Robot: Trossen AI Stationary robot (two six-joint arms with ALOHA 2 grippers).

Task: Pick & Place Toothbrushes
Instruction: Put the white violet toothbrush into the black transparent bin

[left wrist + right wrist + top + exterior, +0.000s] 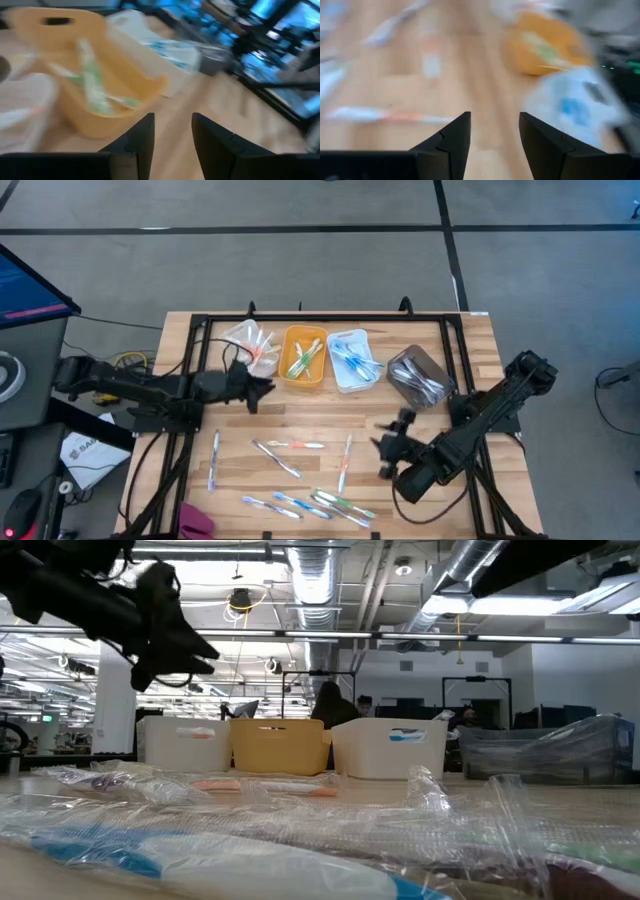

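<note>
Several wrapped toothbrushes [300, 445] lie flat and scattered on the near half of the wooden table [470, 340]; several show in the right wrist view [385, 116]. More lie in the four bins along the far side: orange-pink in the clear bin [250, 345], green in the yellow bin [304, 358], blue in the white bin [352, 360], and a grey bin [420, 377]. My left gripper [262, 388] hovers open just on the near side of the clear bin, nothing between its fingers [172, 145]. My right gripper [385, 445] is open above the table's near right [492, 135], empty.
A black frame [200, 320] runs round the table's edges. A pink object [195, 520] lies at the near left corner. Bare wood lies between the bins and the scattered brushes. Crinkled wrappers [300, 830] fill the low view's foreground.
</note>
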